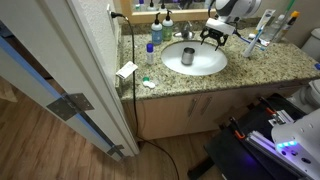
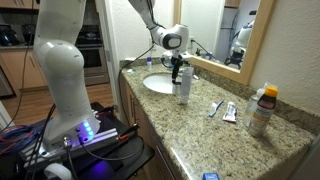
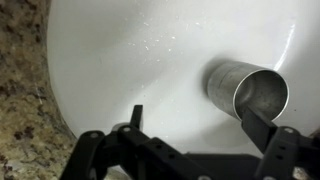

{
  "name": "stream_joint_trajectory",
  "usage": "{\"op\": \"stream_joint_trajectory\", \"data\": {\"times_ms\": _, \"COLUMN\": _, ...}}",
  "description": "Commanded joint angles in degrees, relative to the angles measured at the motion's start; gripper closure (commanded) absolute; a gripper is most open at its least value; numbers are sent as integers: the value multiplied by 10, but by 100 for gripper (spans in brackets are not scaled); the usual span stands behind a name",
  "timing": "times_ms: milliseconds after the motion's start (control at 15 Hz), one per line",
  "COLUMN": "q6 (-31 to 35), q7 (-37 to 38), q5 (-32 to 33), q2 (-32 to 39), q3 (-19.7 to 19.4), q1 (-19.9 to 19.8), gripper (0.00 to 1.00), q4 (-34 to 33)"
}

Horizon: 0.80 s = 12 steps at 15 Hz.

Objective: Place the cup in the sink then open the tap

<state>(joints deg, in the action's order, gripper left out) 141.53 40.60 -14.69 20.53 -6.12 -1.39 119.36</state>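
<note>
The small shiny steel cup (image 1: 188,57) stands upright in the round white sink (image 1: 207,66). In the wrist view the cup (image 3: 246,90) shows its open mouth, resting on the basin's white wall (image 3: 130,50). My gripper (image 3: 195,125) is open; its right finger lies just in front of the cup and holds nothing. In both exterior views the gripper (image 1: 212,38) (image 2: 178,66) hangs over the back of the sink (image 2: 156,85). The chrome tap (image 1: 185,35) stands at the sink's back rim. The cup is hidden in the exterior view along the counter.
The speckled granite countertop (image 1: 262,66) (image 3: 20,100) surrounds the sink. Black-topped bottles (image 1: 156,30) stand at the back; a clear bottle (image 2: 184,86) stands beside the sink. A toothbrush and tubes (image 2: 222,108) and a bottle (image 2: 262,110) lie further along. A mirror (image 2: 215,35) backs the counter.
</note>
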Motion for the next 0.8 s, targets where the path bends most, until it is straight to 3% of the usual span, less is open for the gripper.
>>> {"op": "stream_joint_trajectory", "data": {"times_ms": 0, "q6": 2, "q7": -74, "q5": -47, "q2": -79, "q3": 11, "q1": -25, "gripper": 0, "q4": 70}}
{"op": "stream_joint_trajectory", "data": {"times_ms": 333, "q6": -86, "q7": -186, "q5": -28, "q2": -183, "q3": -27, "q1": -61, "gripper": 0, "q4": 110}}
{"op": "stream_joint_trajectory", "data": {"times_ms": 467, "q6": -134, "q7": -233, "q5": -65, "q2": -209, "q3": -42, "q1": -82, "gripper": 0, "q4": 92}}
{"op": "stream_joint_trajectory", "data": {"times_ms": 533, "q6": -98, "q7": -186, "q5": -39, "q2": -170, "q3": -33, "q1": -65, "gripper": 0, "q4": 82}}
{"op": "stream_joint_trajectory", "data": {"times_ms": 733, "q6": -108, "q7": -193, "q5": -39, "q2": -187, "q3": -38, "q1": -73, "gripper": 0, "q4": 82}}
